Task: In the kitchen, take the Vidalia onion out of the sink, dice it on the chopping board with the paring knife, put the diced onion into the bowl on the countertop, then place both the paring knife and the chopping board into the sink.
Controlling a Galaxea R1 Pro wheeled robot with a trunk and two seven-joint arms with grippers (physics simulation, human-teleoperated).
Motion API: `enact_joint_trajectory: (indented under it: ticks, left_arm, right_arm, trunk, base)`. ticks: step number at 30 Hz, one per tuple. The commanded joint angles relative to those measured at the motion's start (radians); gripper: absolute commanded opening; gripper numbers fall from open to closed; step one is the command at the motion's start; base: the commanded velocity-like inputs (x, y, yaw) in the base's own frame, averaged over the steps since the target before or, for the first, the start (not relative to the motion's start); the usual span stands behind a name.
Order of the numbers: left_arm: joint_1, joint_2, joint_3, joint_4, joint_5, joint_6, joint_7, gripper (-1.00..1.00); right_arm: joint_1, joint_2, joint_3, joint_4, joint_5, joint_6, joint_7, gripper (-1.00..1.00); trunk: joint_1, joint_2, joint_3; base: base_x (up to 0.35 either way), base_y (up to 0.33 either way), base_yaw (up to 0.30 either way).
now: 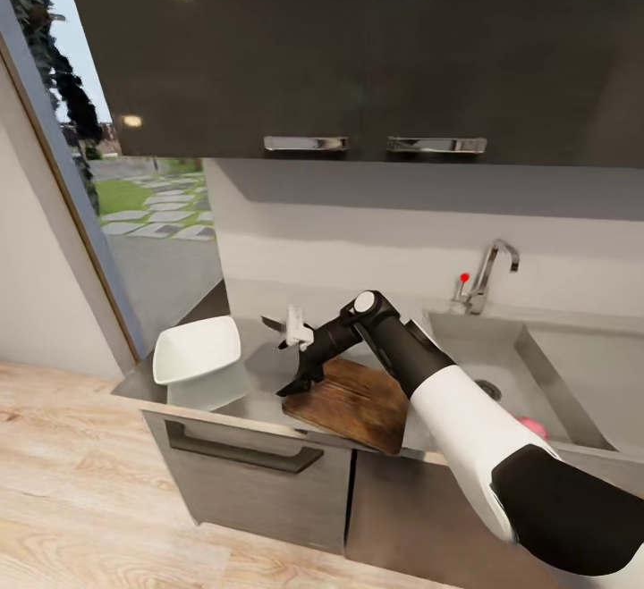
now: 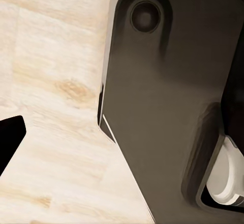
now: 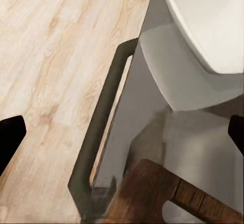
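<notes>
Wooden floor is what lies below the left hand [image 2: 10, 138]; one dark fingertip shows, so I cannot tell whether it is spread or closed. What about the other one?

– The right hand [image 1: 279, 355] hovers above the steel surface [image 1: 259, 376], fingers spread wide, pinching nothing and touching nothing. The white bowl [image 1: 199, 349] sits just to its left, upright. The chopping board [image 1: 353, 401] starts right under it and runs off to its right, handle slot at the near end.

– And the onion?

– Well to the hand's right, past the board, is the sink [image 1: 537, 366], with the tap [image 1: 490, 272] behind it. A pinkish round thing [image 1: 534, 426] peeks from behind the forearm, down in the basin. I take that for the onion, though most of it is hidden.

– So fetching it is the step in hand?

– That is my reading. To do it well, keep the fingers wide as they are, carry the hand rightward above the board rather than dragging across it, stay in front of the tap, and drop straight down. Close around the onion's widest part; it is round and may roll off a shallow pinch.
</notes>
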Motion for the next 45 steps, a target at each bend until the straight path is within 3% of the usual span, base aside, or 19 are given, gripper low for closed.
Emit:
enact_joint_trajectory:
  ticks: [1,10,19,45]
  left_arm:
    - [-0.001,0.0,0.0,0.002,0.006,-0.006,0.0,1.0]
    - [-0.001,0.0,0.0,0.002,0.006,-0.005,-0.001,1.0]
    - [-0.001,-0.001,-0.001,0.002,0.008,-0.003,0.0,1.0]
    - [0.0,-0.001,0.0,0.003,0.009,0.002,0.002,1.0]
  right_arm:
    - [-0.001,0.0,0.0,0.0,0.002,0.01,0.005,1.0]
    - [-0.001,0.0,0.003,0.011,0.003,0.006,0.008,1.0]
    - [-0.001,0.0,0.059,0.042,0.002,-0.013,0.007,1.0]
    - [-0.001,0.0,0.063,0.07,0.002,-0.041,0.007,1.0]
  trunk:
    - [0.001,-0.001,-0.001]
    - [0.001,-0.001,-0.001]
    - [0.001,-0.001,-0.001]
    - [-0.099,0.181,0.079]
  base:
    - [0.271,-0.182,0.0]
    - [0.267,-0.161,0.0]
    - [0.051,-0.017,0.0]
    - [0.0,0.0,0.0]
